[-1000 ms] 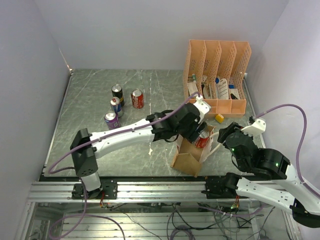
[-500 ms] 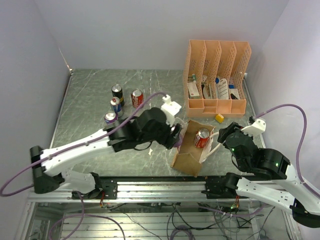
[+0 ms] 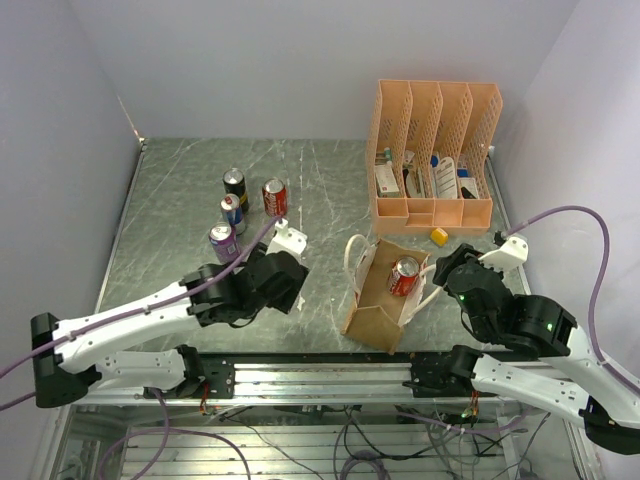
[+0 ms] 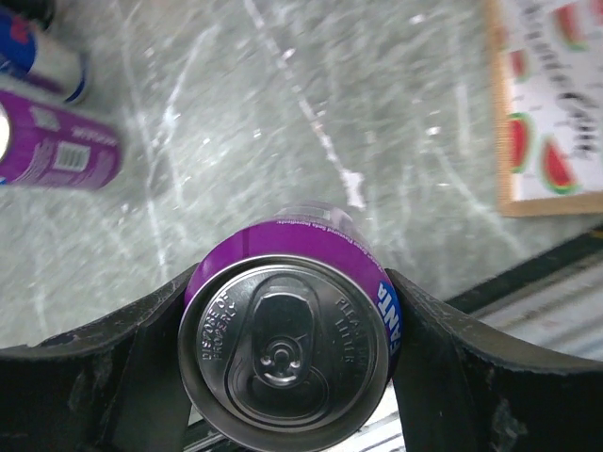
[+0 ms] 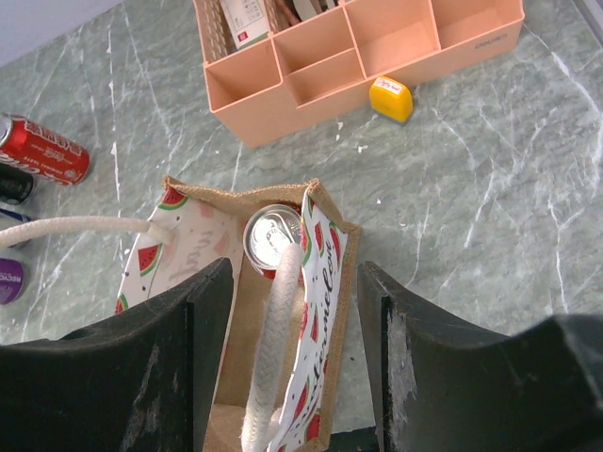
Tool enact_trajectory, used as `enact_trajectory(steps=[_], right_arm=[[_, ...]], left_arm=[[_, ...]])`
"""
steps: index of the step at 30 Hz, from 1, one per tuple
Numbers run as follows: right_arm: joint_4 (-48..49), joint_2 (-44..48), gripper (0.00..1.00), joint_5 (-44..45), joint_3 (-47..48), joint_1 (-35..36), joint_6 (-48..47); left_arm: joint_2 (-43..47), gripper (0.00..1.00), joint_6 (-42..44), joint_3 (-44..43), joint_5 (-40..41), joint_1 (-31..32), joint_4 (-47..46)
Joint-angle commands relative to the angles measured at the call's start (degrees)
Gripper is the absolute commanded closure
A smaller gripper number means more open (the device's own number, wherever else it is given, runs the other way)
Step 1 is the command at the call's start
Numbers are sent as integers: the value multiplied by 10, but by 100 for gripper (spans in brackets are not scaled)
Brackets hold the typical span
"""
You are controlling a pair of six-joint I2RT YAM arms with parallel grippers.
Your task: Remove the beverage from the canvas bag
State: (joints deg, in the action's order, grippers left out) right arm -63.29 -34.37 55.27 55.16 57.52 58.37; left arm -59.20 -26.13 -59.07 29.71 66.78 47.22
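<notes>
My left gripper (image 4: 290, 282) is shut on a purple soda can (image 4: 287, 353), seen from the lid down, with one finger on each side. It hangs over bare table left of the canvas bag (image 3: 372, 312), whose watermelon-print side (image 4: 556, 113) shows at the upper right of the left wrist view. In the top view the left wrist (image 3: 283, 280) hides the can. A red can (image 3: 404, 276) still stands inside the bag (image 5: 325, 282). My right gripper (image 5: 283, 348) is open astride the bag's right wall and its white rope handle (image 5: 273, 367).
Several cans stand at the back left: black (image 3: 234, 183), red (image 3: 274, 197), blue-silver (image 3: 232, 211), purple (image 3: 222, 240). A peach file organizer (image 3: 432, 155) with small items stands at the back right. A small yellow object (image 3: 439, 236) lies in front of it.
My left arm has drawn back leftward from over the bag, carrying the purple can away from it. The right arm and the bag have stayed put.
</notes>
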Motion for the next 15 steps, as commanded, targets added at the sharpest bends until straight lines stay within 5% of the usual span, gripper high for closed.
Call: enact_trajectory(steps=[1,5,15], right_arm=[[-1,1,45,13,0,2,4],[-1,4,45,13,0,2,4],[-2,-2,45,14,1,2,6]], left_arm=[[-26,93,-15,-3,106,-47,-26],[-75,93,47,-20,28,-156,-109],[-328,93,121,-210,-17,-272,-166]])
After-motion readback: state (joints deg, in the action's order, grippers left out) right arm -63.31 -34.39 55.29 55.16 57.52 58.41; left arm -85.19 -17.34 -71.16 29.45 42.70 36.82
